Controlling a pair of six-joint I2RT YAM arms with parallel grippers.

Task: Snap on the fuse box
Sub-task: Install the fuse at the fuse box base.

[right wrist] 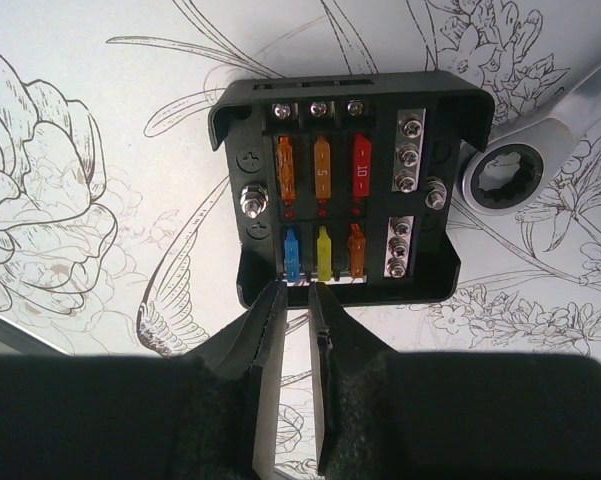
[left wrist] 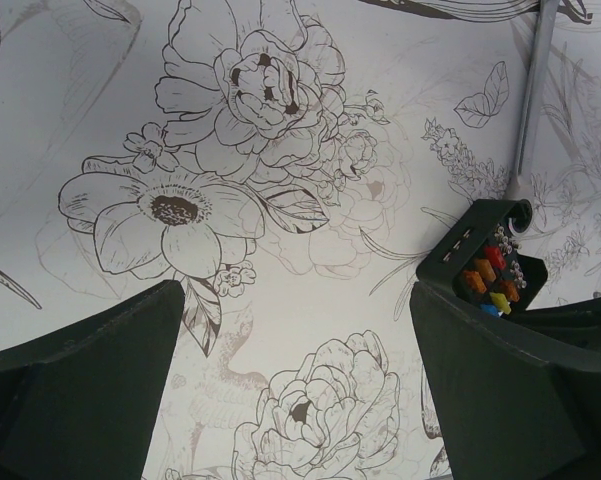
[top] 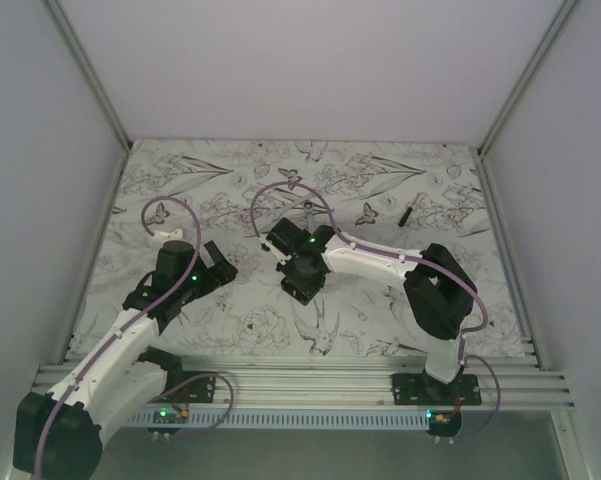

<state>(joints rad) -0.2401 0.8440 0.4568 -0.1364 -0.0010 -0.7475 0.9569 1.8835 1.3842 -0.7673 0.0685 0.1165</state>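
Observation:
The fuse box (right wrist: 345, 190) is a small black box lying face up on the flowered table cover, with orange, red, blue and yellow fuses showing. My right gripper (right wrist: 297, 292) hangs over its near edge. Its fingers are almost together with a narrow gap and nothing between them. In the top view the right gripper (top: 302, 285) covers most of the box. My left gripper (left wrist: 295, 300) is wide open and empty. It is to the left of the box (left wrist: 490, 265), a little above the cover, and it also shows in the top view (top: 218, 268).
A silver wrench (right wrist: 502, 180) lies with its ring end against the box's far right corner and also shows in the top view (top: 310, 215). A thin black stick (top: 407, 213) lies further right and back. White walls close off the table's sides and back.

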